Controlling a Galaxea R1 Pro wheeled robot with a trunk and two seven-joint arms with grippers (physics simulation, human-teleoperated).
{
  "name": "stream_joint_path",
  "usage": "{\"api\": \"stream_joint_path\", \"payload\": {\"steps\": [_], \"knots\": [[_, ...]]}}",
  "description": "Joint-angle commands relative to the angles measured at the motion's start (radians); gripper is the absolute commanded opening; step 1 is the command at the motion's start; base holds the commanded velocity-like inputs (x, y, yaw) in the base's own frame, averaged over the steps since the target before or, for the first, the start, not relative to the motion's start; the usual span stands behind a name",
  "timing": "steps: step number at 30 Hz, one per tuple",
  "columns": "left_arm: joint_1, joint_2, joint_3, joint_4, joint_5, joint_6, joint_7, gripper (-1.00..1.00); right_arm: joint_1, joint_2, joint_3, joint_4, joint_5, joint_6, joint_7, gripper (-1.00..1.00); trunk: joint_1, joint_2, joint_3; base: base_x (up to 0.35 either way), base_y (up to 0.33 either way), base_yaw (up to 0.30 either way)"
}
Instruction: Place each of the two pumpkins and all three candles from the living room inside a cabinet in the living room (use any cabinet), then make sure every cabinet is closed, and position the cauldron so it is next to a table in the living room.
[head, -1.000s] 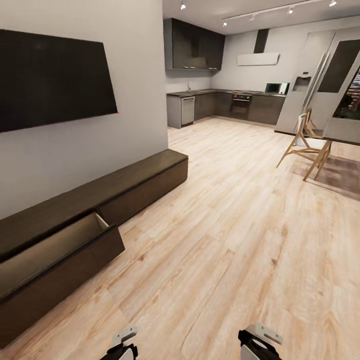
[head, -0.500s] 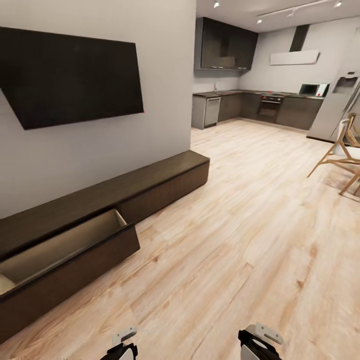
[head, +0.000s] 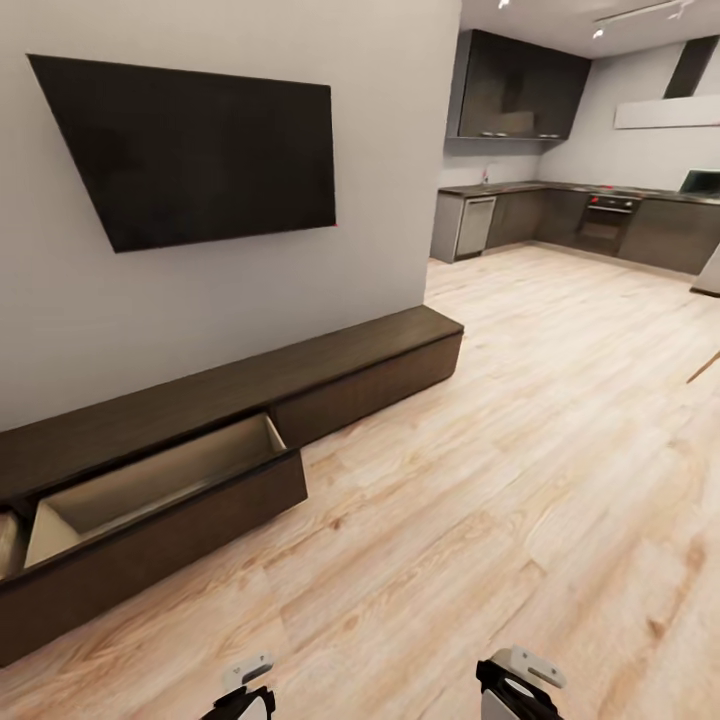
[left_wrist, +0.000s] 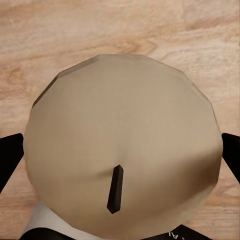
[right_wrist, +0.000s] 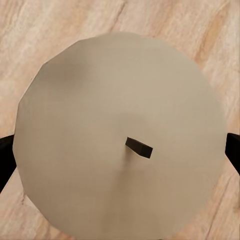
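The head view shows a living room with pale wood plank flooring (head: 520, 480) and a long, low dark-brown wooden cabinet (head: 330, 375) running along a grey wall from the lower left toward the centre of the frame. One drawer of the cabinet (head: 160, 490) stands pulled open at the lower left, its beige inside bare as far as can be seen; a further compartment at the far left edge is cut off and unclear. A large black flat screen (head: 205, 150) hangs on the wall at the upper left. A dark kitchen (head: 560, 210) sits at the upper right.

At the bottom edge of the head view, the tops of the left gripper (head: 240, 695) and the right gripper (head: 515, 685) just peek in.

In the left wrist view, a short tan-beige cylindrical candle with a dark wick (left_wrist: 122, 150) sits between the black fingers (left_wrist: 9, 160), which press its sides, so the left pincer is gripping it. In the right wrist view, a second tan candle (right_wrist: 120, 135) is held the same way between that pincer's fingers (right_wrist: 232, 150), floor beneath.

Judging from this, two candles are in hand and not yet stowed. The drawer must later be closed. No pumpkins, third candle, cauldron or table appear here, so their status cannot be told.
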Motion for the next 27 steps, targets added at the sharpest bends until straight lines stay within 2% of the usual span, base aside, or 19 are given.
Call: {"api": "stream_joint_path", "payload": {"steps": [1,10,20,27], "knots": [[0.000,0.001,-0.008,-0.002,0.004,0.006,0.007,-1.00,0.000,0.000,0.007,0.000,-0.013,-0.009,0.005,-1.00,0.000,0.000,-0.001,0.020,-0.021,0.289],[-0.001,-0.002,-0.008,-0.002,0.003,0.005,0.007,-1.00,0.000,0.000,0.007,0.000,-0.013,-0.009,0.005,-1.00,0.000,0.000,-0.001,0.011,-0.012,0.289],[-0.002,-0.010,-0.008,-0.002,0.005,0.005,0.007,-1.00,0.000,0.000,0.007,0.000,-0.013,-0.009,0.005,-1.00,-0.038,0.070,0.031,0.000,0.000,0.289],[-0.002,-0.011,-0.008,-0.002,0.004,0.005,0.007,-1.00,0.000,0.001,0.007,0.000,-0.013,-0.009,0.005,-1.00,-0.038,0.070,0.031,0.015,-0.002,0.289]]}}
